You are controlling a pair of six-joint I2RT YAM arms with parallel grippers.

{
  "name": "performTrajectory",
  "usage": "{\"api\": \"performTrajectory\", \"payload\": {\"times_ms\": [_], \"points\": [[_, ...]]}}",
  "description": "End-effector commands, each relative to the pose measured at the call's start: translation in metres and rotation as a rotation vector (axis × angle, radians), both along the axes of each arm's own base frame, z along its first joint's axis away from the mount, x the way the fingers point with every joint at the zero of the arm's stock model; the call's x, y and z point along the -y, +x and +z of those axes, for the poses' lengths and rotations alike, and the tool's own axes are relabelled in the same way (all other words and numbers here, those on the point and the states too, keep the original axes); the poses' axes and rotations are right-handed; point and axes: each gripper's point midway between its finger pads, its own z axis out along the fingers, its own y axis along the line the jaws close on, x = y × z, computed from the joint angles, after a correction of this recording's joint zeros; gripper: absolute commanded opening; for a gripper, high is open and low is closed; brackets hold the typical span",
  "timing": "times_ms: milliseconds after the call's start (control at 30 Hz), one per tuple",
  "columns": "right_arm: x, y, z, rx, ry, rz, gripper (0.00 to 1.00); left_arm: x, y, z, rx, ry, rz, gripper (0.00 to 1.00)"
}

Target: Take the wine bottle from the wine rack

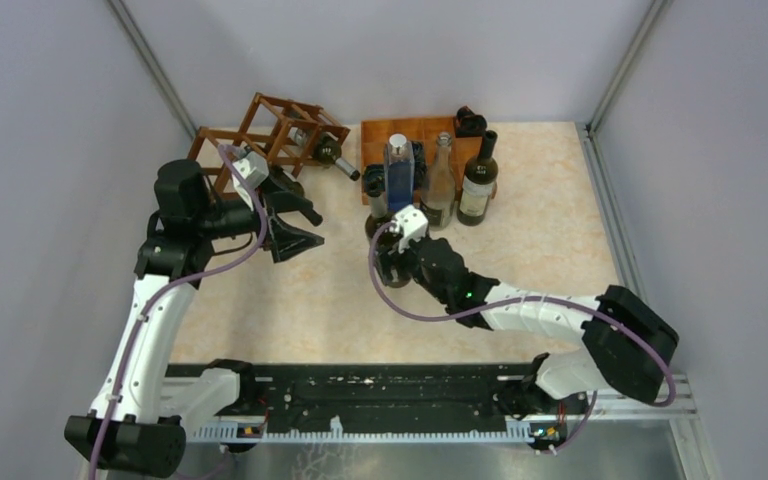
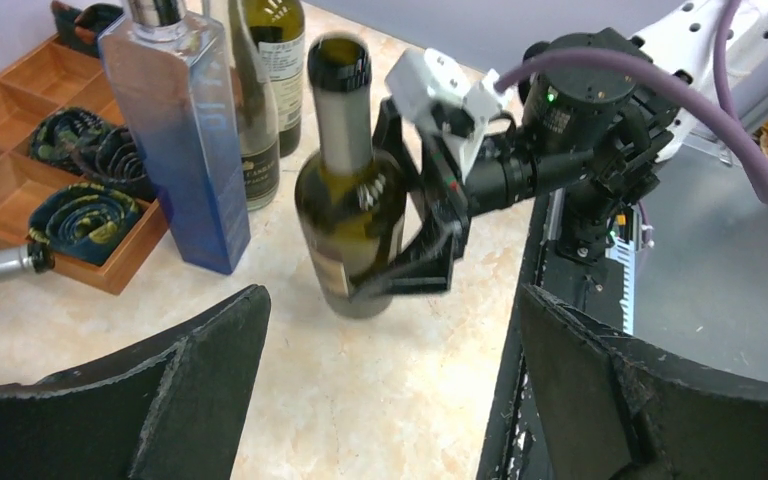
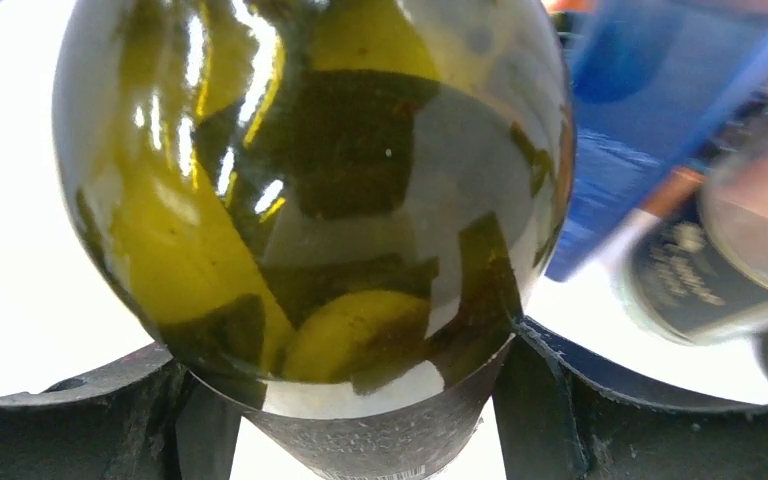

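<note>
Pinching the green wine bottle (image 2: 350,215), right jaws; left jaws spread wide.

Noted at close range: green glass wine bottle (image 3: 310,200), glossy with reflections, filling most of frame. Gripped low down by right gripper (image 3: 345,425), dark fingers (image 3: 70,425) set against either side. At right, blurred: blue bottle (image 3: 650,130) and dark-labelled bottle (image 3: 700,280), pale table (image 3: 10,250) behind.

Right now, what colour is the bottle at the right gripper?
The bottle is dark olive-green glass; left wrist view shows it best.
</note>
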Motion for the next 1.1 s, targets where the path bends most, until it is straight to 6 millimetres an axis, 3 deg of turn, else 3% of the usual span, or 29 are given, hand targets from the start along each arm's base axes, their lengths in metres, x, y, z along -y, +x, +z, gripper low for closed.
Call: {"api": "performTrajectory", "payload": {"times_ms": [0,167,467,900,1067], "points": [[0.033,0.032,0.072,0.143,0.198,-0.151,0.00,-0.006,0.007,-0.001,0.007,0.047,0.067,0.99],[0.066,0.053,0.068,0.153,0.196,-0.258,0.00,-0.011,0.009,-0.008,0.027,0.091,0.091,0.99],[0.097,0.086,0.053,0.155,0.175,-0.399,0.00,-0.013,0.006,-0.012,0.037,0.113,0.090,0.99],[0.097,0.109,0.029,0.149,0.201,-0.477,0.00,-0.015,0.006,-0.013,0.047,0.122,0.094,0.99],[0.096,0.113,0.028,0.171,0.225,-0.489,0.00,-0.015,0.004,-0.013,0.069,0.126,0.095,0.99]]}}
